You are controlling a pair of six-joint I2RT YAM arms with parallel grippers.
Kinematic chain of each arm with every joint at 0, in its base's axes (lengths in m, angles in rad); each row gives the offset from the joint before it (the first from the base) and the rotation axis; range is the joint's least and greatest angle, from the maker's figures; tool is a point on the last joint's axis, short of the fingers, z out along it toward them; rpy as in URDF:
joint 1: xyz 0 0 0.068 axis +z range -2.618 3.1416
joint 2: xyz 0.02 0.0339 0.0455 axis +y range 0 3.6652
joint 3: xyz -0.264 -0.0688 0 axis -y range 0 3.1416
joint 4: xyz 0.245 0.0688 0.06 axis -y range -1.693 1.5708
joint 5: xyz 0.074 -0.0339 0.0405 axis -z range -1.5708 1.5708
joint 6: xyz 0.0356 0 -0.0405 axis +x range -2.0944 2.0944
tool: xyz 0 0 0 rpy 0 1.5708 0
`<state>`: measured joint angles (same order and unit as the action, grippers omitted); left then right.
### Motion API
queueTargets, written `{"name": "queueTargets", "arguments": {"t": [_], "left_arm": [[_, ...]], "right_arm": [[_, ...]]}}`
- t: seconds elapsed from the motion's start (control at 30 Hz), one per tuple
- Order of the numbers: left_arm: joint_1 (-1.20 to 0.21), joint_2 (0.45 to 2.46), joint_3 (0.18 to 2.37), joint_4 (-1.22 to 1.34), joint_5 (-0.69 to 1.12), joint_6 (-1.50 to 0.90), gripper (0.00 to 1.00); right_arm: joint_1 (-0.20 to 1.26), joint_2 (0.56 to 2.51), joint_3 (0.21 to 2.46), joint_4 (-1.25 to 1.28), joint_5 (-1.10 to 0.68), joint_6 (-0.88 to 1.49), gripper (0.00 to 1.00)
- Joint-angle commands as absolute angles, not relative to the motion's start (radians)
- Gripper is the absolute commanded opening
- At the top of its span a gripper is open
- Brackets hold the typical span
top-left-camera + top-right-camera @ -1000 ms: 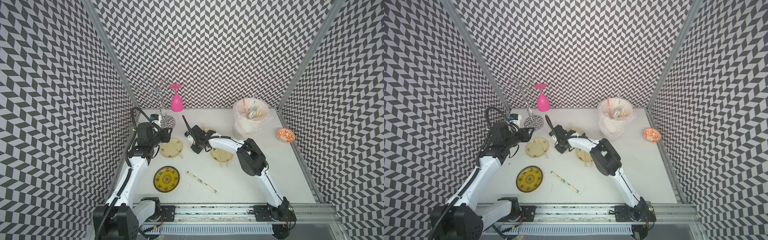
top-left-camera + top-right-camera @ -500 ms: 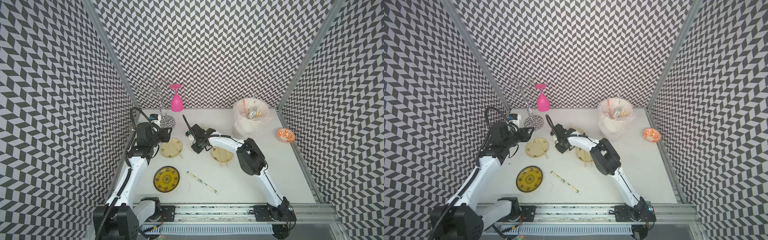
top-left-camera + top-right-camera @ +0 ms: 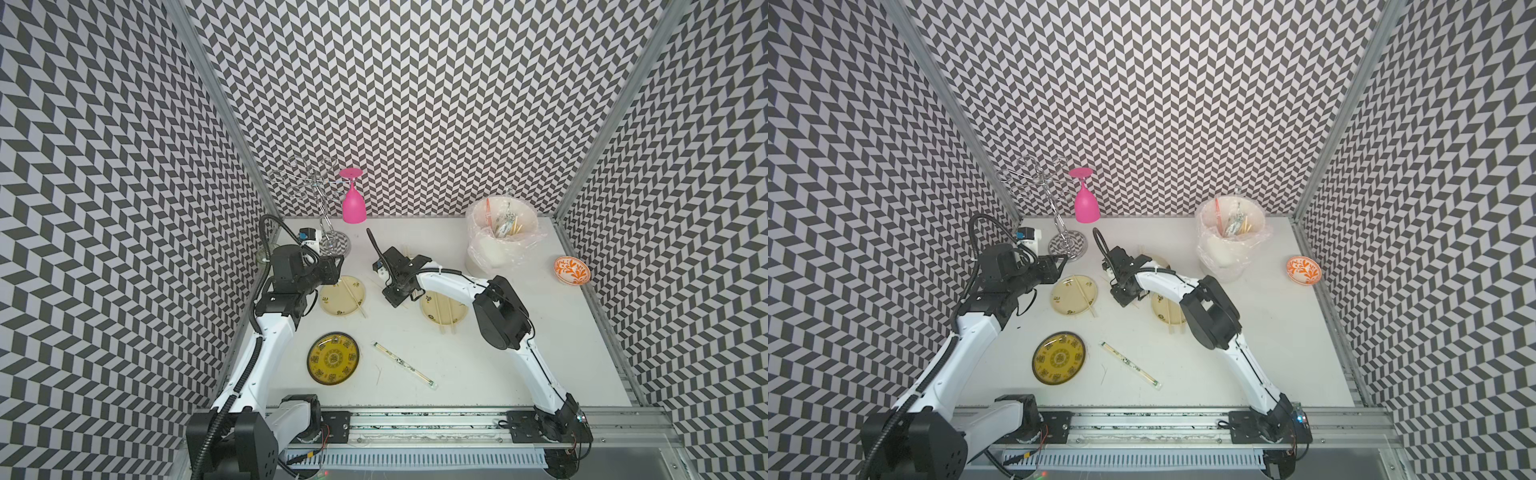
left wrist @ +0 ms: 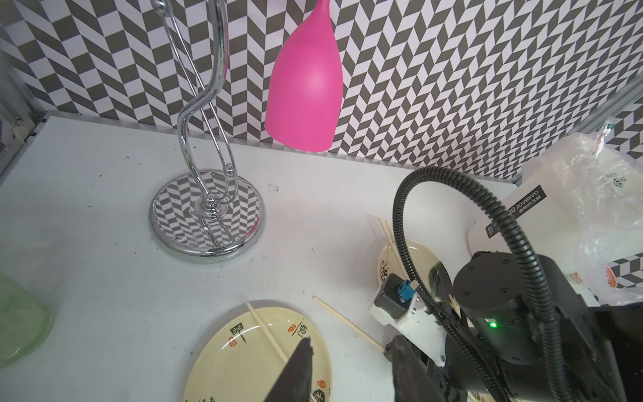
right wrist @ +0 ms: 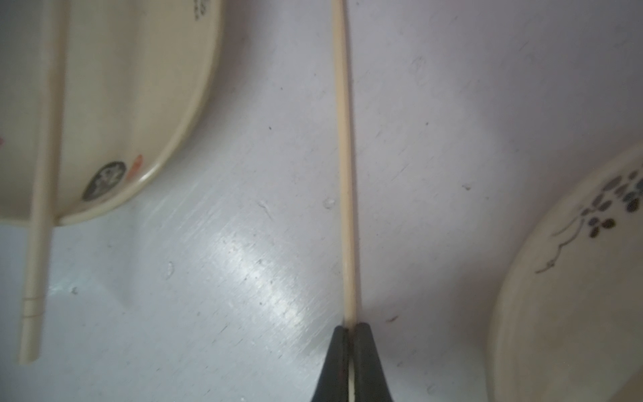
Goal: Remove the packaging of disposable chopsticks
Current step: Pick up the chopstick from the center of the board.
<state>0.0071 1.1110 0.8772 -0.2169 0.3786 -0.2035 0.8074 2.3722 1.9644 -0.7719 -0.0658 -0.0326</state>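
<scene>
A wrapped pair of disposable chopsticks in its clear printed packaging [image 3: 404, 365] [image 3: 1130, 360] lies on the table near the front, with no gripper near it. My right gripper [image 5: 351, 327] [image 3: 405, 298] points down between two cream plates. It is shut on one bare chopstick [image 5: 344, 174] [image 4: 348, 322] that lies flat on the table. My left gripper [image 4: 351, 365] [image 3: 337, 266] hovers open above the left cream plate [image 4: 236, 365] [image 3: 332, 298] and holds nothing. A single chopstick [image 4: 268, 334] rests across that plate.
A second cream plate [image 3: 432, 316] under the right arm holds loose chopsticks. A yellow patterned plate [image 3: 333, 358] sits front left. At the back stand a chrome rack [image 4: 205, 209] with a hanging pink glass [image 3: 353, 203], a lined bin [image 3: 500, 249] and an orange bowl [image 3: 572, 270].
The right gripper's jaws have closed the last small bit onto the chopstick. Neither arm has visibly shifted.
</scene>
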Motion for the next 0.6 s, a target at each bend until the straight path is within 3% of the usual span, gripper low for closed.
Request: {"name": "queueTargets", "arguments": {"t": [0.0, 0.57], "left_arm": [[0.015, 1.091, 0.864, -0.187, 0.390, -0.211, 0.39], [0.030, 1.080, 0.858, -0.180, 0.385, -0.216, 0.39]], "right_arm": [[0.804, 2.330, 1.948, -0.793, -0.089, 0.003, 0.00], [0.794, 2.178, 1.879, -0.692, -0.134, 0.067, 0.00]]}}
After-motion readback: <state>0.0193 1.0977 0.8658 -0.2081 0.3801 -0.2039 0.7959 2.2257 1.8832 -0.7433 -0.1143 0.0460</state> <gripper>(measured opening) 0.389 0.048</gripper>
